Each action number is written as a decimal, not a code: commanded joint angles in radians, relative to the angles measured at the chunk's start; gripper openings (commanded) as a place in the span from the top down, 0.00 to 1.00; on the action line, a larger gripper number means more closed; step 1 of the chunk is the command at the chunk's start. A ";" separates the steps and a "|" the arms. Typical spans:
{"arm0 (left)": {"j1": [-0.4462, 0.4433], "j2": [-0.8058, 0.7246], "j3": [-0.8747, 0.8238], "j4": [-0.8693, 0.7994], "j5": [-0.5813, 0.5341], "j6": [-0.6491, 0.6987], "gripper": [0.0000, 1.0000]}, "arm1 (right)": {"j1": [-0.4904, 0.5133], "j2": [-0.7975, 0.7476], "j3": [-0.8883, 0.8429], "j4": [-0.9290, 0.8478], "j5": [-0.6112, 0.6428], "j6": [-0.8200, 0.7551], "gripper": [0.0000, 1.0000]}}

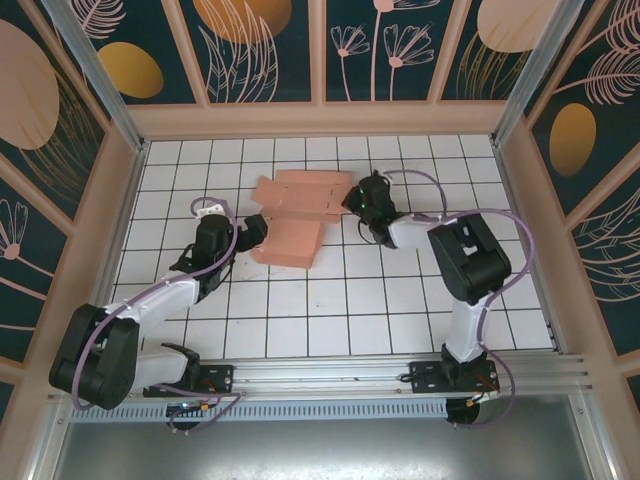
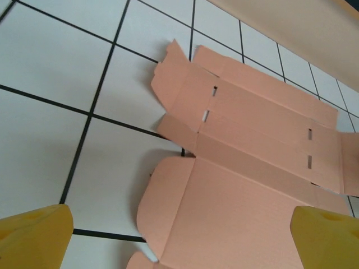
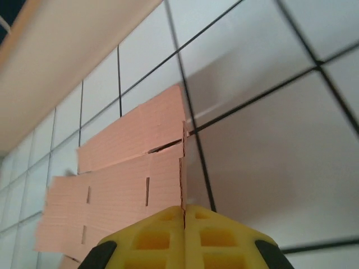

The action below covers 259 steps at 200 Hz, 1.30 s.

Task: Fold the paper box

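Where the arms are bolted, a metal rail (image 1: 330, 378) runs along the near edge. Beyond it lies the table (image 1: 400, 300): white squares, thin black grid lines, a slight sheen.

Left gripper (image 1: 250, 232), left of centre: jaws spread wide, holding nothing. In its wrist view the yellow fingertips (image 2: 33, 238) sit at the two bottom corners with the card between and beyond them.

Box (image 1: 300, 215): a flat salmon-pink die-cut sheet in the far middle of the table. A large plain panel lies nearest. Creased strips with small slots lie behind it, and flaps fan out on the left. The card lies just beside the left gripper on one side and reaches the right gripper on the other.

Right gripper (image 1: 357, 200), at the sheet's right end: yellow fingers (image 3: 151, 238) pressed together. The card's edge runs straight into the seam between them, so it looks pinched there.

Far side: a peach kerb (image 1: 320, 120) borders the tiles. Above it rise dark teal panels (image 1: 400, 45) in peach frames, printed with pale flower stems and gold discs. The same panels line both side walls.
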 commanded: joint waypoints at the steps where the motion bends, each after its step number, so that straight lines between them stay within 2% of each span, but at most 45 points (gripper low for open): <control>1: -0.006 0.012 0.027 0.043 0.030 -0.034 0.01 | 0.033 -0.031 -0.102 0.219 0.171 0.230 1.00; 3: -0.006 0.012 0.028 0.043 0.029 -0.034 0.01 | 0.036 -0.032 -0.105 0.217 0.180 0.229 1.00; 9: -0.009 0.012 0.029 0.041 0.027 -0.036 0.01 | 0.038 -0.041 -0.112 0.218 0.202 0.219 0.92; 27: -0.023 0.011 0.046 0.023 0.028 -0.040 0.01 | 0.055 -0.074 -0.139 0.219 0.223 0.131 0.57; 44: -0.046 0.025 0.071 0.006 0.022 -0.042 0.01 | 0.050 -0.129 -0.174 0.216 0.262 -0.009 0.34; 59: -0.069 0.051 0.093 0.011 0.026 -0.054 0.01 | 0.049 -0.176 -0.202 0.204 0.276 -0.126 0.26; 67: -0.081 0.076 0.111 0.018 0.043 -0.058 0.02 | 0.001 -0.202 -0.212 0.209 0.237 -0.207 0.23; 97: -0.124 0.223 0.222 0.021 0.114 -0.110 0.09 | -0.118 -0.225 -0.160 0.085 -0.025 -0.337 0.21; 138: -0.178 0.436 0.413 -0.014 0.184 -0.154 0.21 | -0.152 -0.267 -0.163 0.017 -0.056 -0.441 0.20; 148: -0.178 0.499 0.447 -0.026 0.197 -0.146 0.27 | -0.159 -0.267 -0.162 0.018 -0.095 -0.458 0.21; 156: -0.179 0.543 0.503 -0.047 0.203 -0.132 0.35 | -0.165 -0.262 -0.157 0.015 -0.110 -0.465 0.21; 176: -0.178 0.629 0.565 -0.092 0.208 -0.101 0.54 | -0.186 -0.243 -0.127 -0.006 -0.252 -0.499 0.21; 187: -0.178 0.668 0.578 -0.107 0.210 -0.087 0.61 | -0.193 -0.230 -0.100 -0.038 -0.299 -0.536 0.21; 235: -0.166 0.747 0.561 -0.135 0.213 -0.035 0.69 | -0.218 -0.072 0.143 -0.308 -0.452 -0.728 0.19; 259: -0.158 0.752 0.538 -0.144 0.256 0.042 0.70 | -0.245 0.032 0.291 -0.445 -0.587 -0.791 0.18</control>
